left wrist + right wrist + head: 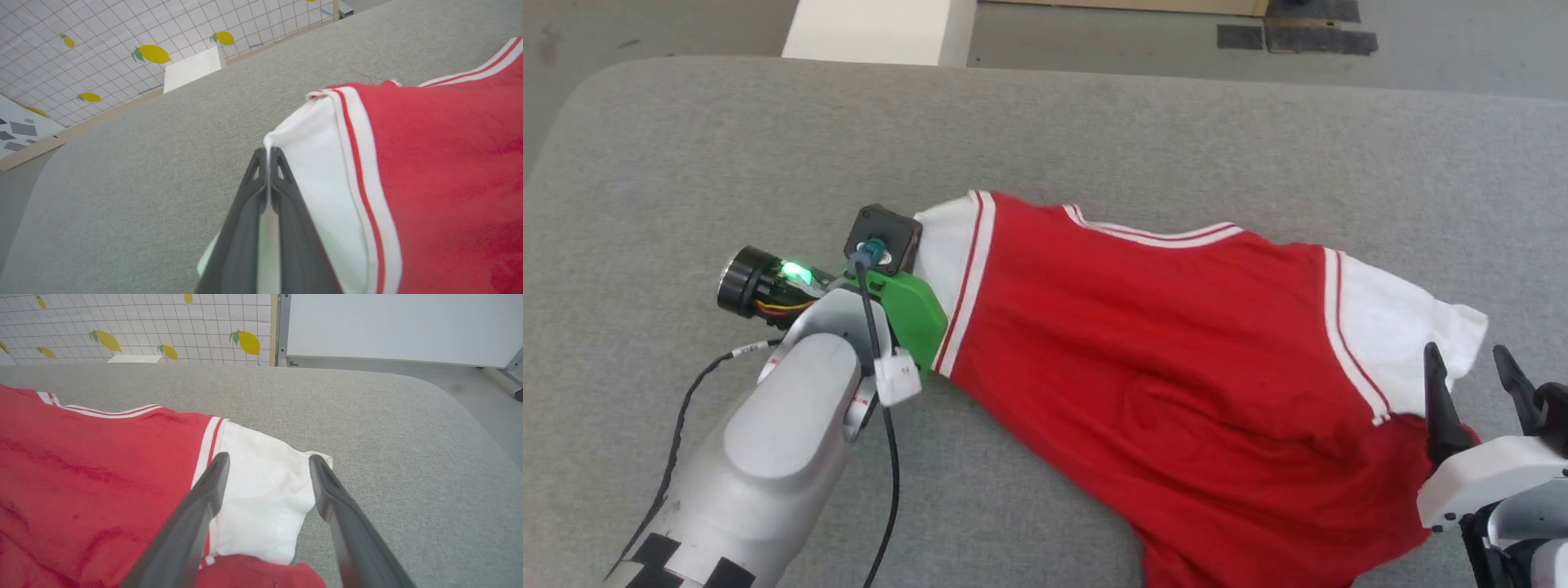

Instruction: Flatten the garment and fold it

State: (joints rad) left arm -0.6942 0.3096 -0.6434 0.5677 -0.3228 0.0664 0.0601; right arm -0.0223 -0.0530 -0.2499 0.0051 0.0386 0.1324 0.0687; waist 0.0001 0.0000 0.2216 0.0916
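Garment (1160,343) on grey pad (1094,122), box (878,33) beyond.

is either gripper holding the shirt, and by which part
The left gripper is shut on the garment, pinching the edge of its white sleeve. The right gripper is open over the other sleeve, holding nothing.

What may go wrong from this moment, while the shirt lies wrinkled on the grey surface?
1. The left end effector pinches only the edge of the white sleeve; a pull may slip it free.
2. The right end effector is open at the other sleeve; pulling from one side would likely drag the garment, not flatten it.
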